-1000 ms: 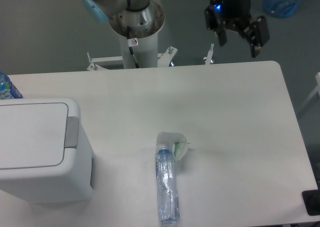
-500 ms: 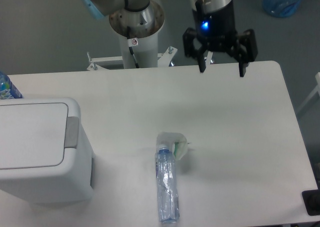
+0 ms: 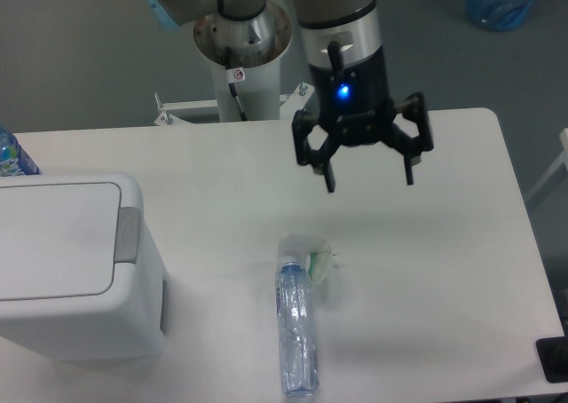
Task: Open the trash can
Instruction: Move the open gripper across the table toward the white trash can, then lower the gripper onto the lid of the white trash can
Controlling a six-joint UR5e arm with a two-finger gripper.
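Fixed view from above onto a white table (image 3: 426,270). At about 9 o'clock, against the left edge of the frame: the trash can (image 3: 80,270), a large boxy white bin with rounded corners, flat rectangular lid (image 3: 53,240) down and flush, grey push tab (image 3: 129,235) on its right side, toward the table's middle. At roughly 1 o'clock from the picture's centre: the gripper (image 3: 368,183), hanging above the tabletop with nothing between its two dark fingers (image 3: 329,177), which stand spread wide apart; a blue light glowing on the black wrist body just above them. Well apart from the trash can, with bare table between. At about 6 o'clock from the gripper, near the lower middle of the table: a clear plastic bottle (image 3: 295,332) lying on its side, long axis running 12 to 6, cap end toward 12. Touching that cap end: a small crumpled white wrapper (image 3: 311,252) with a green patch. At far 9 o'clock, cut by the frame edge just above the bin: part of a blue-labelled bottle (image 3: 12,154). At 12 o'clock, behind the table: the arm's grey base column (image 3: 241,57).
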